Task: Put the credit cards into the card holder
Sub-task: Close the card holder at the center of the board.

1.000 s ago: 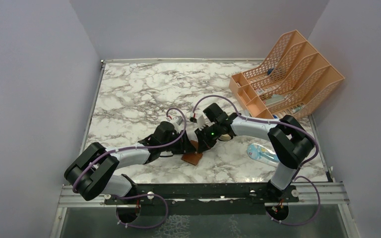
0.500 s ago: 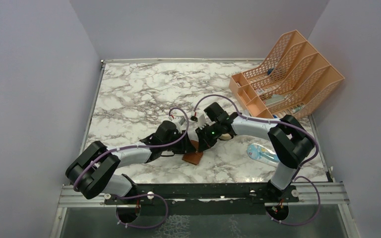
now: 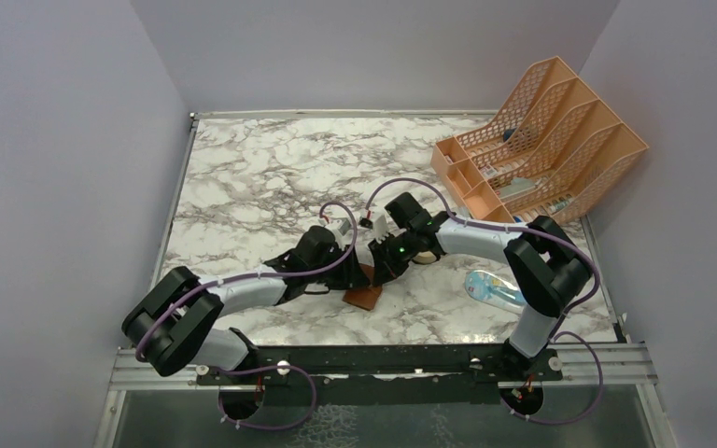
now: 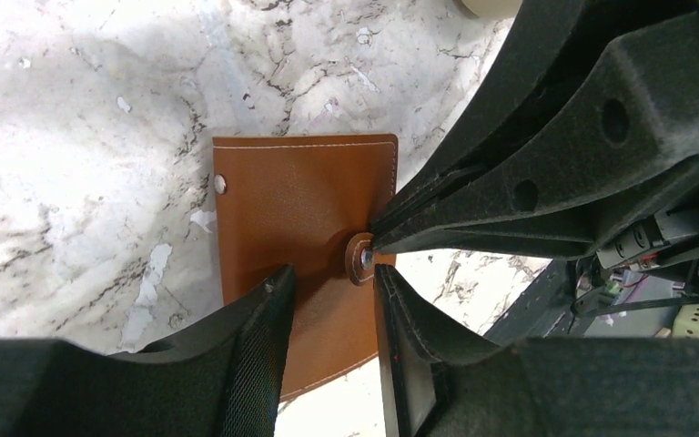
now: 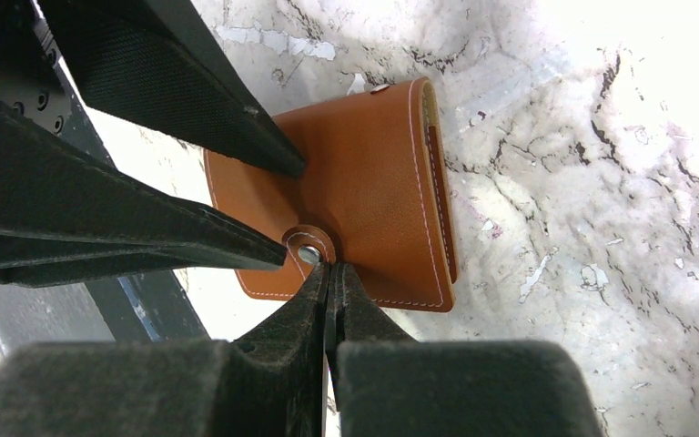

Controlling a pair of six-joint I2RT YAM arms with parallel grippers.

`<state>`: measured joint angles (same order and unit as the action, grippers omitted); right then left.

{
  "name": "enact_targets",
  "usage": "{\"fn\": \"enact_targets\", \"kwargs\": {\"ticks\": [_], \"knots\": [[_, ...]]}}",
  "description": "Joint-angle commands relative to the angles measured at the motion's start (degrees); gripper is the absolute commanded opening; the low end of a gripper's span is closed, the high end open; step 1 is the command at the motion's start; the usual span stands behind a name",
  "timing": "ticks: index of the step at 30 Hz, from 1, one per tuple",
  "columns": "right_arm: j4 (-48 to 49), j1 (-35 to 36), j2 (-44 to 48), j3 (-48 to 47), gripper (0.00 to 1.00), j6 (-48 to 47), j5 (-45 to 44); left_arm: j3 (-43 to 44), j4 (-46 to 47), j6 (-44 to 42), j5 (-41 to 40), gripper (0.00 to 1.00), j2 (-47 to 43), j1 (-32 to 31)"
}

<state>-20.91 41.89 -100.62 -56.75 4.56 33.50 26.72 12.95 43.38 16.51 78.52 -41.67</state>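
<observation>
Stud [image 4: 361, 258] of the card holder [image 4: 300, 205] sits just ahead of my part-open left gripper [image 4: 334, 273]. My right gripper [image 5: 329, 273], closed, touches it.

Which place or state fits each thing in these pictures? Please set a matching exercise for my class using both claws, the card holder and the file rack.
Things
1. left claw
2. right claw
3. card holder
4. file rack

Places or states
A. orange, at the far right of the table
B. shut, tips at the snap stud
C. open, over brown leather
D. lying on the marble between the two arms

Pairs: 1-C, 2-B, 3-D, 4-A
</observation>
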Motion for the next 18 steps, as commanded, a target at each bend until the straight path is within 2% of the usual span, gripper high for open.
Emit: {"fn": "enact_targets", "kwargs": {"ticks": [1, 9, 18], "knots": [[3.33, -0.29, -0.67, 1.27, 0.01, -1.13, -0.19, -0.17, -6.11, 3.5, -2.98, 0.41, -3.29, -0.85], [3.94, -0.29, -1.33, 1.29, 0.01, -0.87, 0.24, -0.35, -6.1, 5.39, -3.85, 0.32, -4.51, -1.48], [3.95, -0.27, -1.11, 1.29, 0.01, -0.87, 0.51, 0.17, -2.94, 5.92, -3.14, 0.31, -0.95, -1.47]]}}
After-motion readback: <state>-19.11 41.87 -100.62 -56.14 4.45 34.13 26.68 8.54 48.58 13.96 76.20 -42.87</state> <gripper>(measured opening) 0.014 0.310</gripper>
